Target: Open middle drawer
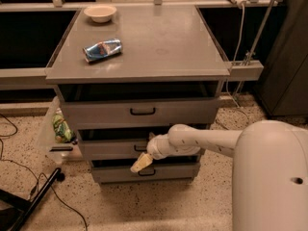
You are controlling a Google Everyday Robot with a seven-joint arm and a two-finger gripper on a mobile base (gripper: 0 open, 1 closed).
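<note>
The middle drawer (108, 149) is the low grey front between the taller top drawer (96, 113) and the lowest drawer (168, 171). Its front stands about level with the other two. Its small black handle (139, 148) shows only in part, at the left of my wrist. My gripper (141, 162) is cream-coloured. It hangs down at the drawer's centre, just below the handle, over the gap above the lowest drawer. My white arm (207, 141) reaches in from the right and covers the right half of the middle drawer front.
On the cabinet top (159, 42) lie a crushed blue can (102, 49) and a cream bowl (100, 12). A clear plastic bin with green contents (57, 126) stands at the cabinet's left. Cables and a black stand leg (33, 196) lie on the floor at left. A dark cabinet (284, 57) stands at right.
</note>
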